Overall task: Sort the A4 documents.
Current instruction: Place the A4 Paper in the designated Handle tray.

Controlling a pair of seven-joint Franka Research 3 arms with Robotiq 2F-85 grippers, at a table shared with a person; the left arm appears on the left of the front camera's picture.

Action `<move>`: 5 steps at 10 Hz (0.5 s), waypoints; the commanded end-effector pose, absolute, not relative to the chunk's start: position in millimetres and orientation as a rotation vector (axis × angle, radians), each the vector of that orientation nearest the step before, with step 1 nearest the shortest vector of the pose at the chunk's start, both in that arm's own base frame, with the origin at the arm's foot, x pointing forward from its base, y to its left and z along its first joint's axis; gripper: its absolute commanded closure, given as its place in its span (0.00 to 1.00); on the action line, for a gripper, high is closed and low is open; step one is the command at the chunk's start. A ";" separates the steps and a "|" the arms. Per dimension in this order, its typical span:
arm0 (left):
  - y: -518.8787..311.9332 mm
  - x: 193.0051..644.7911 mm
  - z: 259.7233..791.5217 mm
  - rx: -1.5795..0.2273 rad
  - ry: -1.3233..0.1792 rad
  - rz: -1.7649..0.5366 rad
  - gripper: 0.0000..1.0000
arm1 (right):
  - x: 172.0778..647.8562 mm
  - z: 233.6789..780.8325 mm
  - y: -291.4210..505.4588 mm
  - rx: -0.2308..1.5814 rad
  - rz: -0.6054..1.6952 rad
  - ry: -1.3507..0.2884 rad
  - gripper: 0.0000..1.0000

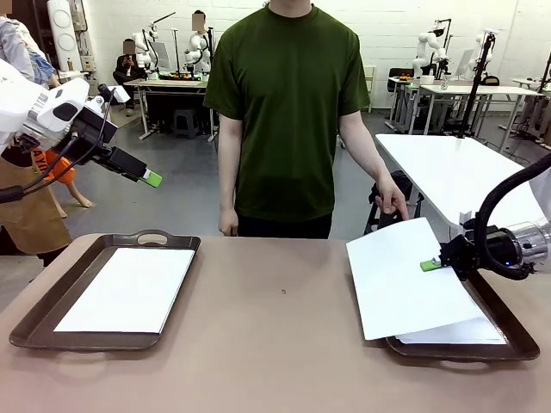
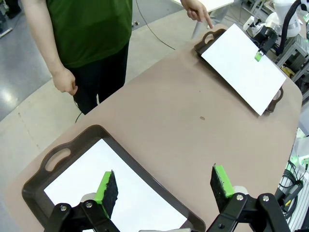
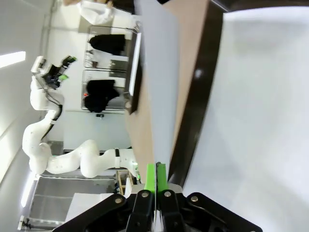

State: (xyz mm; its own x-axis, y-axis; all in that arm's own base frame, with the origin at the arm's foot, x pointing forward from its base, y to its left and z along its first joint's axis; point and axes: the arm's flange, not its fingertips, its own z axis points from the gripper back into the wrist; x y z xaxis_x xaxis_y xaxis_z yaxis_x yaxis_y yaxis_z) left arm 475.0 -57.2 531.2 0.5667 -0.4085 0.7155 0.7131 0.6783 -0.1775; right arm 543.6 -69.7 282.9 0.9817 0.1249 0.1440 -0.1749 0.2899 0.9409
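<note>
White wall (image 1: 344,17), grey floor (image 1: 172,198), white worktables (image 1: 456,168) behind, bright even light.

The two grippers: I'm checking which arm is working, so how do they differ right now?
The right gripper is shut on the top A4 sheet over the right tray; the left gripper is open and holds nothing. The right sits low by its tray; the left hangs high above the left tray. Both have green pads.

I count two dark brown trays (image 1: 52,323) (image 1: 516,344) on my table. Three white sheets: one (image 1: 129,288) in the left tray, one lifted (image 1: 400,275), and seemingly one more (image 1: 478,331) beneath it, though possibly several.
</note>
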 end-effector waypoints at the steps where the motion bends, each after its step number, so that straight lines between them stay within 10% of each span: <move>1: -56.1 474.7 530.9 -0.492 -0.702 -0.692 0.00 | 539.0 290.4 -88.2 1.183 0.194 -0.054 0.99; 5: -56.1 474.7 530.9 -0.492 -0.702 -0.692 0.00 | 549.6 298.0 -102.8 1.056 0.246 0.011 0.99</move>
